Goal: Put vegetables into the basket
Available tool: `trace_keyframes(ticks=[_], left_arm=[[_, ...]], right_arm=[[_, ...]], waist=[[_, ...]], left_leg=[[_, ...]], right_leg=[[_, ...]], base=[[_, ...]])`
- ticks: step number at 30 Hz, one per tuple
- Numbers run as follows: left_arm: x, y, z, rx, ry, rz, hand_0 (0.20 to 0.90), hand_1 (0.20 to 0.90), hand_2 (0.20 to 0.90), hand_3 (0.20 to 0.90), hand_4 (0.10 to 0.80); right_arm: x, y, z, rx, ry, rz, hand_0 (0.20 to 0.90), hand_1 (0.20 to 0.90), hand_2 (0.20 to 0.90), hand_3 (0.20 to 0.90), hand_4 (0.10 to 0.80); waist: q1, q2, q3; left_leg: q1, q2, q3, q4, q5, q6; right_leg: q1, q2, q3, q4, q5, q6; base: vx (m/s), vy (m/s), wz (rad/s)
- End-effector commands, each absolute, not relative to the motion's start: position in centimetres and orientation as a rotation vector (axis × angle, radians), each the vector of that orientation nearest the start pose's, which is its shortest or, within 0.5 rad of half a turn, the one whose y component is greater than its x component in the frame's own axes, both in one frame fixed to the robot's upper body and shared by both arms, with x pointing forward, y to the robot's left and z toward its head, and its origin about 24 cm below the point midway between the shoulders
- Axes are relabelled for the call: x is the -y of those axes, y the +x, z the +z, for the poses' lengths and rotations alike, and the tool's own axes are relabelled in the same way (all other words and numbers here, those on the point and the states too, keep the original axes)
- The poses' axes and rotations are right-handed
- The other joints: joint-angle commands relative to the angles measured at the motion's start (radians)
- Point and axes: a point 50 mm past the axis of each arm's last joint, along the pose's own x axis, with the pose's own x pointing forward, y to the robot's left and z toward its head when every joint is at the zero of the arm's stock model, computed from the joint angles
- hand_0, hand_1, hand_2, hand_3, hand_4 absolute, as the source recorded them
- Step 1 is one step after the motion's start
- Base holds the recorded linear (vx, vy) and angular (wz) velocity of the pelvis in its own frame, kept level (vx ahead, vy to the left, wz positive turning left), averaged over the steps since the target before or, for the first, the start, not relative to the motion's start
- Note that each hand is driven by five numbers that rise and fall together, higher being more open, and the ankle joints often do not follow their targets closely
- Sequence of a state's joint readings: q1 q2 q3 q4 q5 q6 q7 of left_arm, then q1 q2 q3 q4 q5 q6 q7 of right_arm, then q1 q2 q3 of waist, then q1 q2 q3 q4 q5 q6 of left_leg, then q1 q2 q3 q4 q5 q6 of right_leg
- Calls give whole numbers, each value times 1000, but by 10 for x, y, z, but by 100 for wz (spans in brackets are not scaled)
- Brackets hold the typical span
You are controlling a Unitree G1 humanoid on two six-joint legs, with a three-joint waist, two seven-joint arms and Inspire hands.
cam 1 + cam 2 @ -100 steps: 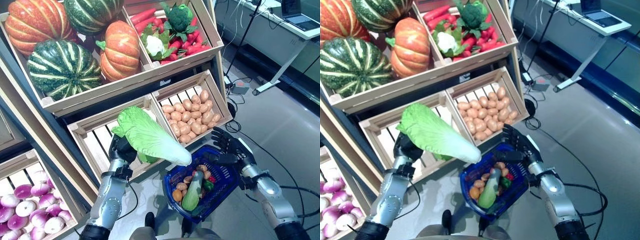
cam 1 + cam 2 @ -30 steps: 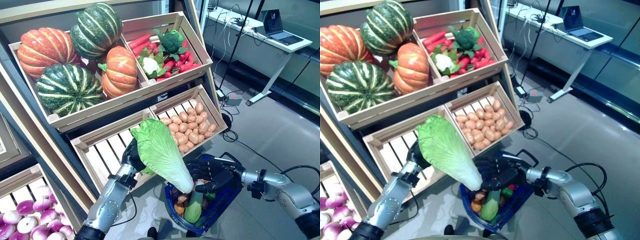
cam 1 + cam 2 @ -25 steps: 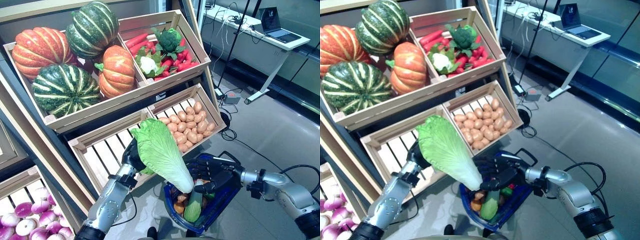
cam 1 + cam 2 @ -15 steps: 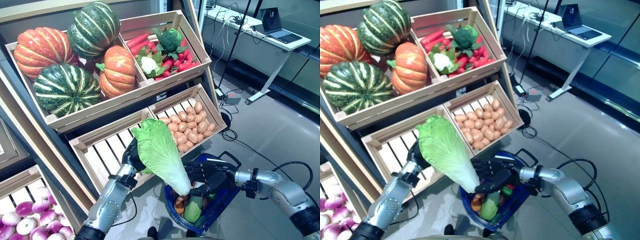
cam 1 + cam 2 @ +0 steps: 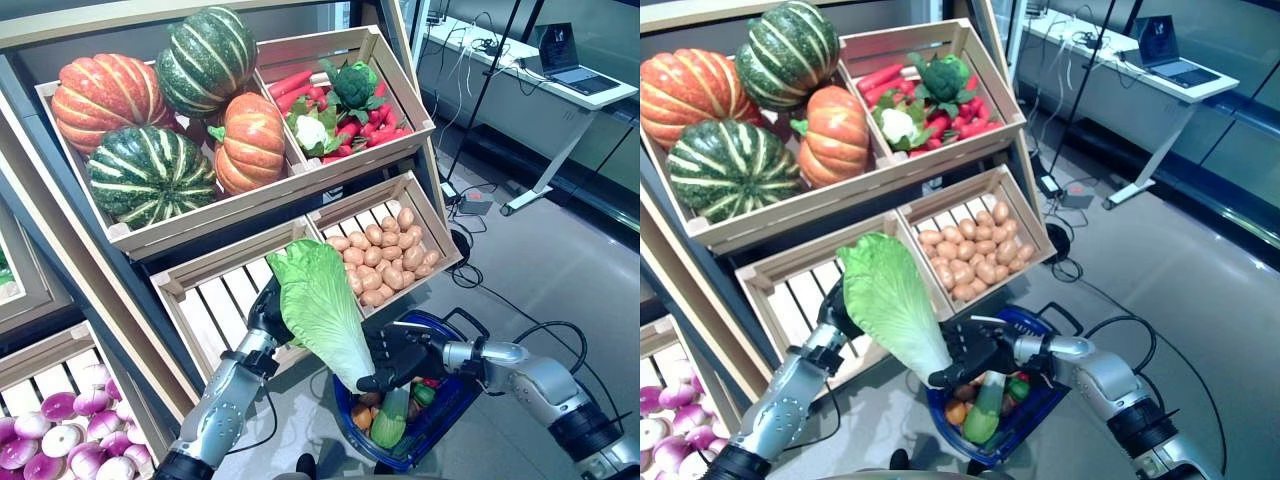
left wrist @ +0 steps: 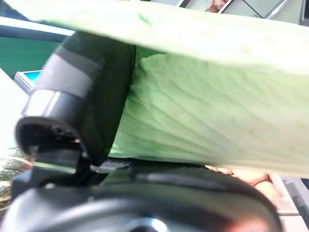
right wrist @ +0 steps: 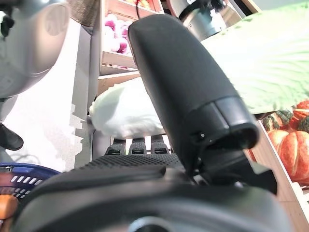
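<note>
Nearest the robot, the blue basket [image 5: 455,392] sits low on the floor, already holding a green cucumber [image 5: 390,420], some small potatoes and a red and a green pepper. Just above the basket's near-left rim, the right hand [image 5: 395,352] reaches in under the white stem end of the Chinese cabbage [image 5: 318,308]; its fingers are at the stem, with the thumb alongside in the right wrist view, but whether they actually close on it cannot be told. The cabbage slants up and away from the basket, stem end lowest and over the basket's left edge, leafy end highest. The left hand [image 5: 268,312] grasps it from behind at the leafy part, fingers curled round the leaves, as the left wrist view shows with green leaf pressed against the dark thumb. Beyond the basket stands the wooden shelf: an empty slatted crate [image 5: 215,300] right behind the left hand, and next to it a crate of potatoes [image 5: 380,260]. Above those, farther still from the basket, are a crate of striped pumpkins [image 5: 160,110] and a crate of carrots, broccoli and cauliflower [image 5: 340,95].
</note>
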State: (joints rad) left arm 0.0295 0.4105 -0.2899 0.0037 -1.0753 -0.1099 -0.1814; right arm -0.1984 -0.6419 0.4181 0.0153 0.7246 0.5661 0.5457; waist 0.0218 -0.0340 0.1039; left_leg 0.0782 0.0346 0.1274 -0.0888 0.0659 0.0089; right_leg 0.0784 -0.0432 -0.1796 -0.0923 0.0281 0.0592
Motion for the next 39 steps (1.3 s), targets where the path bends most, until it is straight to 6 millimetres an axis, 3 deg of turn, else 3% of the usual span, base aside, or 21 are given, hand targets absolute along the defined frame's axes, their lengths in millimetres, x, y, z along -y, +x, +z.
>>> trace_keyframes(ticks=[1,17,18,19,20,36,37,39], left_arm=[[-142,265,98,262,-750,-441,300,300,300,300,400],[-138,263,103,279,-749,-434,300,300,300,300,400],[-138,263,103,277,-748,-434,300,300,300,300,400],[-138,263,103,276,-748,-437,300,300,300,300,400],[-137,263,104,276,-748,-439,300,300,300,300,400],[-135,259,103,240,-697,-519,300,300,300,300,400],[-135,259,103,232,-693,-523,352,352,352,352,435],[-134,259,103,227,-691,-532,693,693,693,693,662]], right_arm=[[111,254,50,-527,307,972,900,900,900,900,800],[105,256,43,-523,405,796,900,900,900,900,800],[105,256,43,-524,402,797,801,801,801,801,734],[104,256,42,-526,405,793,801,801,801,801,734],[104,256,42,-526,406,790,300,300,300,300,400],[116,247,29,-587,359,792,300,300,300,300,400],[119,247,28,-582,369,784,300,300,300,300,400],[123,248,29,-575,378,770,300,300,300,300,400]], waist=[[14,-33,-68],[12,-31,-59],[12,-31,-60],[12,-31,-59],[12,-31,-59],[14,-30,-59],[13,-30,-58],[13,-30,-57]], left_leg=[[24,4,-56,2,-73,-32],[22,6,-52,2,-73,-29],[22,6,-52,2,-74,-29],[21,6,-52,2,-74,-30],[22,6,-52,2,-74,-30],[17,6,-49,2,-69,-30],[17,5,-50,2,-69,-29],[17,5,-51,2,-70,-29]], right_leg=[[33,-72,-23,5,24,51],[28,-70,-25,5,25,48],[28,-70,-25,5,25,48],[28,-70,-25,5,25,48],[29,-70,-26,5,25,48],[27,-70,-28,5,27,48],[27,-70,-28,5,27,49],[28,-70,-29,5,26,49]], base=[[0,0,0],[0,0,0],[0,0,0],[0,0,0],[0,0,0],[0,0,0],[0,0,0],[0,0,0]])
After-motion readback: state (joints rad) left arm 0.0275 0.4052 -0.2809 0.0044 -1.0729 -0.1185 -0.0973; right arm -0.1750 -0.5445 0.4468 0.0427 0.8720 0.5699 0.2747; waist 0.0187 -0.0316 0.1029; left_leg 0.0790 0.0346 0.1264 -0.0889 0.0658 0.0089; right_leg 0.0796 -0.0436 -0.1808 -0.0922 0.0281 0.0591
